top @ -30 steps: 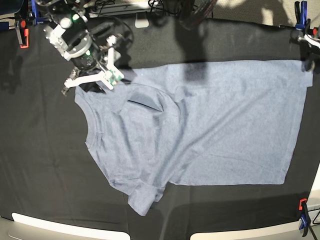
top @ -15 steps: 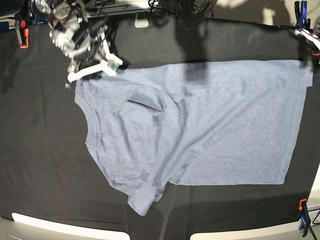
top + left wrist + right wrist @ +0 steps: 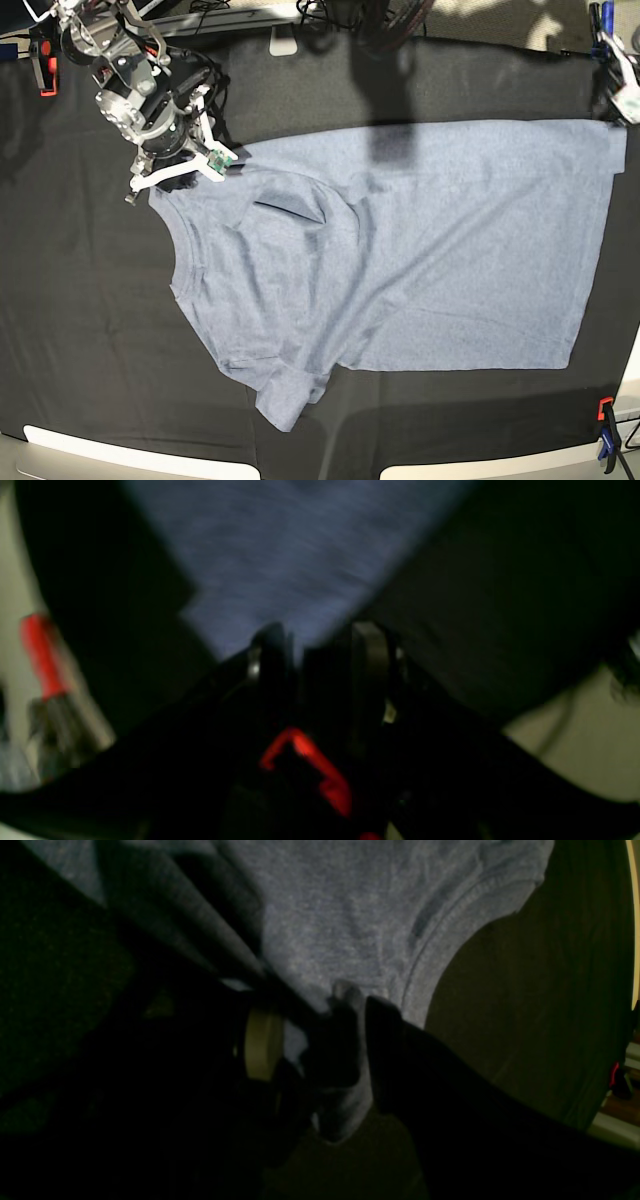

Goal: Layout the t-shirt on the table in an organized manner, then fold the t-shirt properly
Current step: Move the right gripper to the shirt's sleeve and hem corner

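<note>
The light blue-grey t-shirt (image 3: pixel 400 250) lies mostly flat on the black table (image 3: pixel 90 330), collar to the left and hem to the right. One sleeve is folded over near the collar, and the other bunches at the front. My right gripper (image 3: pixel 172 176) sits at the far shoulder. In the right wrist view this gripper (image 3: pixel 320 1025) is part open above the t-shirt (image 3: pixel 350 915) beside the collar seam. My left gripper (image 3: pixel 617 105) is at the far hem corner. The blurred left wrist view shows this gripper (image 3: pixel 312 640) open above the corner of the t-shirt (image 3: pixel 300 555).
An orange clamp (image 3: pixel 45 65) grips the far left table corner, a blue clamp (image 3: pixel 600 20) the far right, and another clamp (image 3: pixel 605 440) the near right. Cables (image 3: pixel 300 15) lie behind the table. White panels (image 3: pixel 100 460) line the front edge.
My right arm moved down and sideways, with its gripper still part open above the shoulder. The far hem corner and the shirt's far edge have not moved.
</note>
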`<state>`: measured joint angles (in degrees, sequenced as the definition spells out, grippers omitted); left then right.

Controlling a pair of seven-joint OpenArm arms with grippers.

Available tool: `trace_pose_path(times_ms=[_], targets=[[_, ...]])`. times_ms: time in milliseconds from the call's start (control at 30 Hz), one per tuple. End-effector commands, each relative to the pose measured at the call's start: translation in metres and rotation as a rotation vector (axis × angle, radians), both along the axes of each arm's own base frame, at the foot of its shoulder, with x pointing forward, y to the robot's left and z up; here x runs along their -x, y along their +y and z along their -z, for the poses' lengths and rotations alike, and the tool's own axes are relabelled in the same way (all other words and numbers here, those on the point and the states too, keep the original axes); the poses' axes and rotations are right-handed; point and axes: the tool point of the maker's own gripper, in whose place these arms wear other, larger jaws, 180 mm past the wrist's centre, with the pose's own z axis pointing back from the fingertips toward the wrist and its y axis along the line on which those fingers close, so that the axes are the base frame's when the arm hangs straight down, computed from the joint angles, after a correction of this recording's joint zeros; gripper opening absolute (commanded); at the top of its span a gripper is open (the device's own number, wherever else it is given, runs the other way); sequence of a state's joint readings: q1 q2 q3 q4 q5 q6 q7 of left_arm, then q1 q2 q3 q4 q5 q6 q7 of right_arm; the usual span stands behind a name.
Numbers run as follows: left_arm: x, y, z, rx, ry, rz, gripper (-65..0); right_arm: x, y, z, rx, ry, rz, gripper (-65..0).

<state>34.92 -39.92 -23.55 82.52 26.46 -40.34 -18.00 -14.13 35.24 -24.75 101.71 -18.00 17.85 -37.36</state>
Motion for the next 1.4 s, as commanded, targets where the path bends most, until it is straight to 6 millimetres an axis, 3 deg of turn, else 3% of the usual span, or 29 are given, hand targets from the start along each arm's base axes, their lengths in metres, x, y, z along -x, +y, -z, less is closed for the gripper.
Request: trace_pose_path(times_ms=[0,100,200,433,500,567,633,667,767,900,1000,1200,1367], targets=[[-0.002,-0.002,-0.002,-0.023,0.002,0.051,-44.8,-0.001,-0.008,-0.002,0.028,0.005,0.004,-40.2],[-0.004,0.005,0.012,-0.171,-0.002,0.088,-44.8,0.000,-0.009,-0.001,0.032,0.007,0.007,-40.2],[-0.014,0.015,0.014,-0.278,-0.052,0.067,-44.8,0.000,-0.010,-0.001,0.035,0.008,0.009,-40.2],[-0.036,0.019,0.006,-0.306,-0.108,0.055,-45.7,0.000,-0.011,-0.001,0.040,0.010,0.012,-40.2],[-0.037,0.020,0.005,-0.308,-0.109,0.057,-51.3,0.001,-0.013,-0.001,0.050,0.014,0.022,-40.9],[-0.036,0.020,0.005,-0.308,-0.108,0.057,-58.6,0.000,-0.014,-0.001,0.055,0.009,0.022,-47.9],[-0.036,0.019,0.005,-0.301,-0.107,0.053,-64.8,-0.004,-0.018,-0.005,0.076,-0.021,0.032,-59.1],[-0.035,0.018,0.005,-0.285,-0.108,0.042,-65.0,-0.009,-0.022,-0.009,0.090,-0.054,0.051,-65.0],[-0.034,0.015,0.004,-0.234,-0.108,0.002,-65.0,-0.014,-0.032,-0.022,0.134,-0.127,0.075,-65.0],[-0.023,0.014,0.008,-0.202,-0.079,-0.030,-65.0,0.007,-0.032,-0.038,0.151,-0.121,0.013,-65.0],[-0.009,0.013,0.013,-0.180,-0.047,-0.043,-65.0,0.027,-0.042,-0.043,0.204,-0.085,0.009,-65.0],[0.032,0.008,0.024,-0.160,0.042,-0.030,-65.0,0.054,-0.062,-0.043,0.316,-0.044,-0.014,-65.0],[0.070,0.001,0.025,-0.171,0.128,0.017,-65.0,0.077,-0.067,-0.038,0.329,-0.001,-0.019,-65.0]])
